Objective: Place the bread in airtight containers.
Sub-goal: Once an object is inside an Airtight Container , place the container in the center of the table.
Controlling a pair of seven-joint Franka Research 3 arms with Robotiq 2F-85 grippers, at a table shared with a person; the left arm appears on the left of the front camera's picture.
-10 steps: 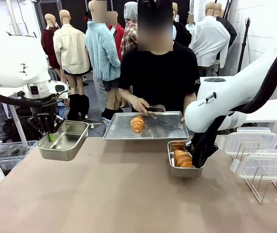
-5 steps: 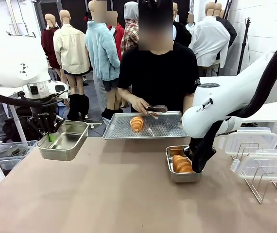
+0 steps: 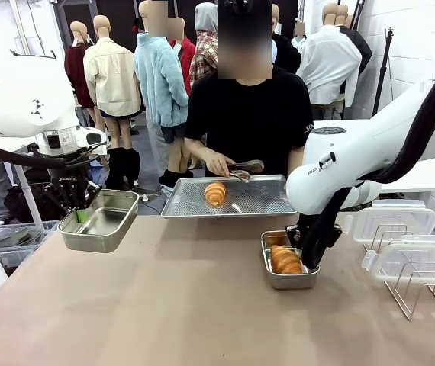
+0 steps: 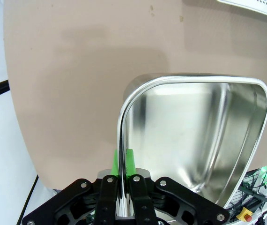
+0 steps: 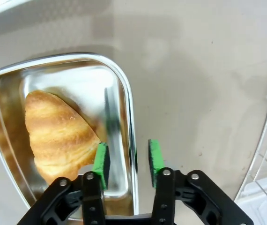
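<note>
One golden ridged roll [image 3: 286, 259] lies in a small steel pan [image 3: 269, 268] right of centre on the table. My right gripper [image 3: 310, 245] stands open with its green pads astride that pan's right rim; in the right wrist view the roll [image 5: 58, 131] lies in the pan [image 5: 72, 82] beside the gripper [image 5: 127, 159]. A second roll [image 3: 215, 194] rests on the perforated tray [image 3: 267, 200]. At the table's left edge my left gripper [image 3: 76, 210] is shut on the rim of an empty steel pan [image 3: 103, 223], as the left wrist view of the gripper [image 4: 123, 164] and pan [image 4: 189, 131] confirms.
The person stands behind the tray with tongs [image 3: 244, 168] in one hand above it. Clear plastic lids [image 3: 397, 221] and a wire rack [image 3: 420, 288] sit at the right edge. Brown tabletop [image 3: 164, 305] lies open in front.
The pan with the roll slid a little nearer with my right gripper, then stopped, and the gripper opened. The person's tongs lifted a bit. The left arm held still.
</note>
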